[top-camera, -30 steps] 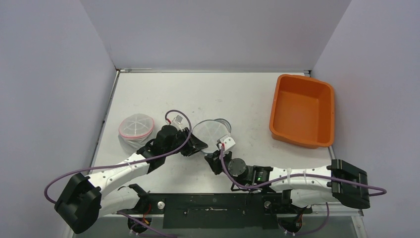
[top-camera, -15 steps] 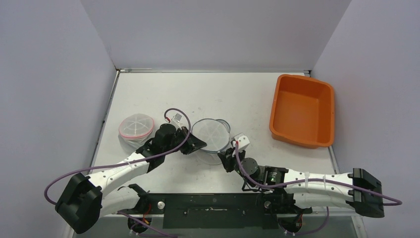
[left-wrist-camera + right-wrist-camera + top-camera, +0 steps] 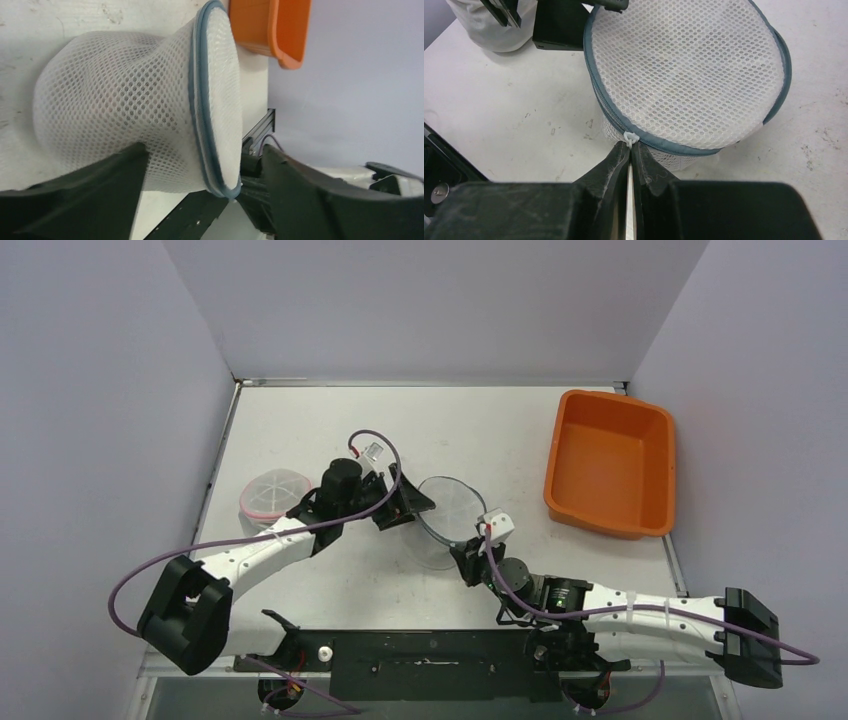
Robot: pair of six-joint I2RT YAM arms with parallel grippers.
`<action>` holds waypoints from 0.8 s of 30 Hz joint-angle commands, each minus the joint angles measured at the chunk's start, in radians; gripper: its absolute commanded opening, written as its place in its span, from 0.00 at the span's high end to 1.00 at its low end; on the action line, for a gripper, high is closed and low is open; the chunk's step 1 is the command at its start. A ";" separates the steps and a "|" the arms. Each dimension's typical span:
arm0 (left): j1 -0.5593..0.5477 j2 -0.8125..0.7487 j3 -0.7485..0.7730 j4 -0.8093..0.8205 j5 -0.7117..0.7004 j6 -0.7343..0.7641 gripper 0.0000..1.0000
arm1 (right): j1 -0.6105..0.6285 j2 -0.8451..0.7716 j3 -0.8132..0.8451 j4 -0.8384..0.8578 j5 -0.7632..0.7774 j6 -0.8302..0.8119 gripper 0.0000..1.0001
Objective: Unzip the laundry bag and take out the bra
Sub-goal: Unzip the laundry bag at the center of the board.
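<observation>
Now my right jaws are pinched shut on the zip pull (image 3: 630,136) at the near rim of the bag (image 3: 447,520). My left jaws stand open astride its mesh base. It lies tipped on the counter (image 3: 300,430), between my arms.

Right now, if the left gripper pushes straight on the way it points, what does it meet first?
The white mesh laundry bag with grey-blue zip rim, sitting just ahead of the open left gripper; the gap is unclear.
</observation>
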 commanded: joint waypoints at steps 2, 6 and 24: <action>0.011 -0.052 -0.004 -0.068 -0.013 0.020 0.04 | 0.000 0.065 0.014 0.127 -0.030 0.000 0.95; 0.011 -0.173 -0.057 -0.231 -0.050 0.046 0.04 | 0.001 0.123 0.058 0.158 -0.065 -0.025 0.95; -0.053 -0.211 -0.125 -0.029 -0.098 -0.141 0.08 | 0.003 0.239 0.164 0.218 -0.168 -0.059 0.95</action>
